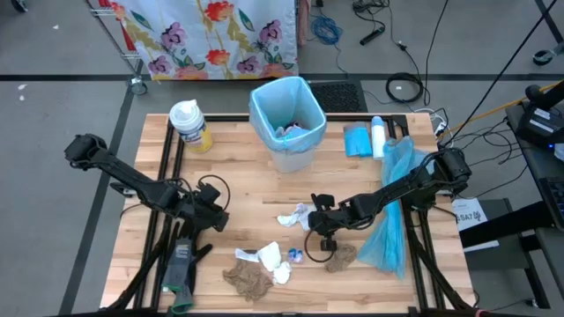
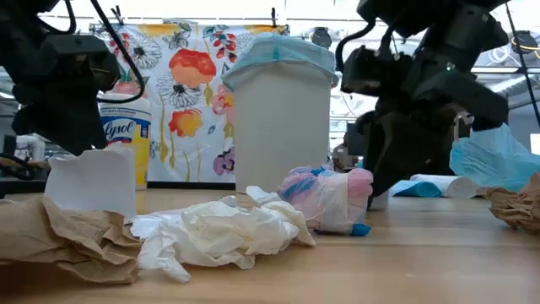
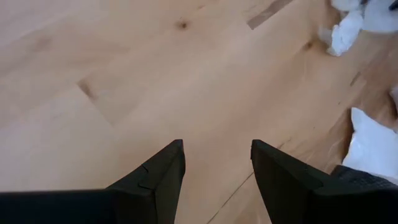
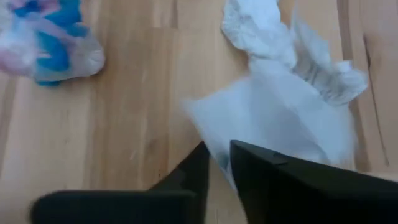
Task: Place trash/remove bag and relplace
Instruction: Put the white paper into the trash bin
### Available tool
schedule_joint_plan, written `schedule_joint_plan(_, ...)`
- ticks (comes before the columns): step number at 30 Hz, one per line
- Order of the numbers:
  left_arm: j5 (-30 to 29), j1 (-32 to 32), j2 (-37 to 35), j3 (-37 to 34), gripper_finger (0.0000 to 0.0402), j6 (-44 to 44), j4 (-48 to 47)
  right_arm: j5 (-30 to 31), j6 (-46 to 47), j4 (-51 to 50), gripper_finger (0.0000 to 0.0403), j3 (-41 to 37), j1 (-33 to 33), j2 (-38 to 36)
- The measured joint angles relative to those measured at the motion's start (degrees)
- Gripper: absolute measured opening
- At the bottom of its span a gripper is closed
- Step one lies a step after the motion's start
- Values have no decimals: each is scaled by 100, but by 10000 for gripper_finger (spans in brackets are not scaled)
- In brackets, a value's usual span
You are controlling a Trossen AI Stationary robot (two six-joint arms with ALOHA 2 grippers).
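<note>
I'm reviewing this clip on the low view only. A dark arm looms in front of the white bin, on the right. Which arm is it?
Observer: The right arm. From above, the right gripper hangs over the middle of the table, beside a brown paper wad.
Operator: And the left one?
Observer: The left gripper is over bare wood towards the table's left side, jaws open and holding nothing.
Operator: Anything in the bin yet?
Observer: Yes, some trash already lies inside the blue-lined bin.
</note>
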Motion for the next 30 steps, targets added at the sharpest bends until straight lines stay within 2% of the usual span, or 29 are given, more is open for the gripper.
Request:
schedule_joint_plan(3, 49, -4, -5, 0, 186, 124, 67, 1, 347, 29, 8, 0, 0, -20)
schedule_joint_plan(9, 230, -4, -5, 0, 186, 105, 46, 27, 818, -246, 1, 175, 0, -506)
schedule_joint_plan(13, 139, -4, -3, 0, 186, 105, 268, 100, 814, -988, 1, 720, -95, -890)
schedule_joint_plan(16, -111, -4, -1, 0, 186, 105, 354, 498, 811, -1680, 0, 1280, -227, -1065)
schedule_joint_plan(20, -147, -2, -1, 4, 186, 103, 419, 786, 298, -2104, 0, 2173, -565, -1221)
schedule_joint_plan(26, -89, -2, 2, 4, 186, 103, 362, 773, -678, -1715, 0, 3419, -1263, -1260)
schedule_joint_plan(30, -89, -2, 2, 4, 186, 102, 365, 778, -1053, -1233, 0, 3860, -1903, -1260)
